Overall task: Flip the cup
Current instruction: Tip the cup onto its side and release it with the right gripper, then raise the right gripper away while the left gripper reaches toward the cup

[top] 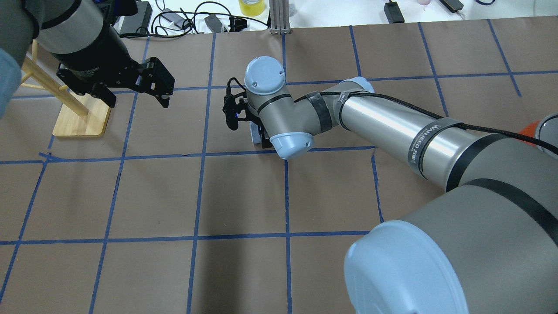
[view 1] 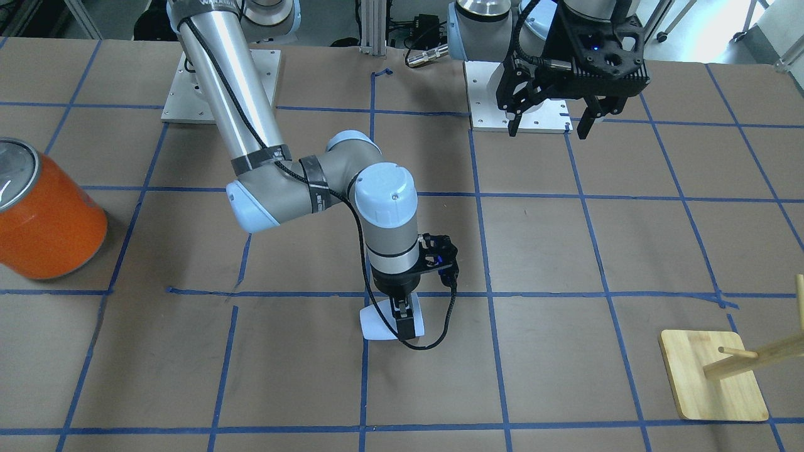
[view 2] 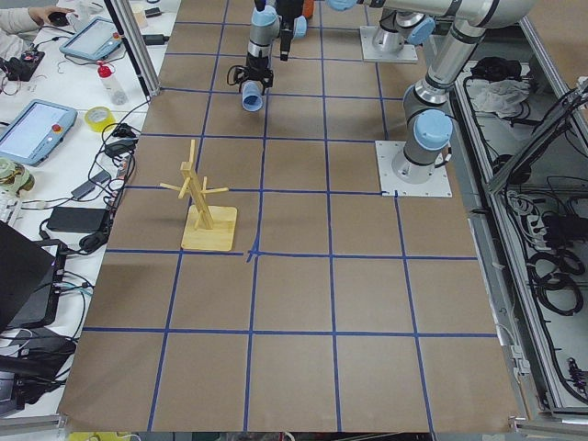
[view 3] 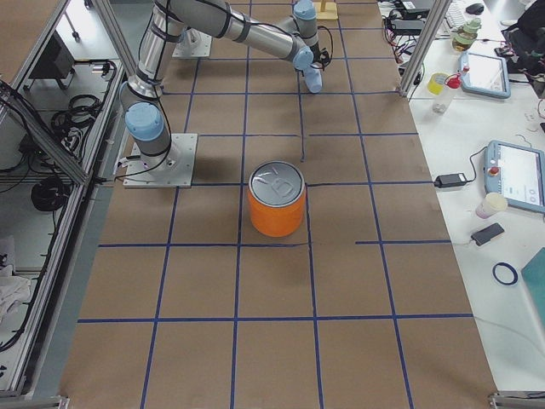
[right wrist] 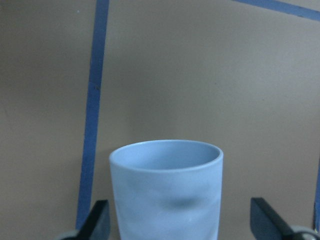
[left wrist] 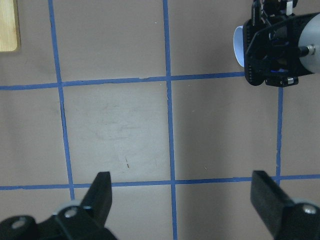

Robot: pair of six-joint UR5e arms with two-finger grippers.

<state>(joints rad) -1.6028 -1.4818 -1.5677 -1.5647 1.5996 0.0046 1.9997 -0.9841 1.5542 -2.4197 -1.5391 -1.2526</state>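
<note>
Though lettering on the arm strap (top: 429, 139) is unreadable, one cup (right wrist: 166, 190) sits lower-centre between the parted fingers (right wrist: 100, 220) of the right gripper (right wrist: 180, 201), the left gripper (left wrist: 182, 175) also spread, one orange can (view 1: 47, 220) at frame left.

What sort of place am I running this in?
Most likely a robotics lab workcell: a paper-covered table gridded with blue tape, a metal base plate mounted on it, and a teach pendant on the bench alongside.

Brown paper covers the table (view 1: 565, 251), taped into blue squares. An orange can (view 1: 47, 216) stands upright at one end and a wooden peg stand (view 1: 706, 383) at the other. Near the middle is the pale cup (view 1: 379, 324), on its side.
</note>
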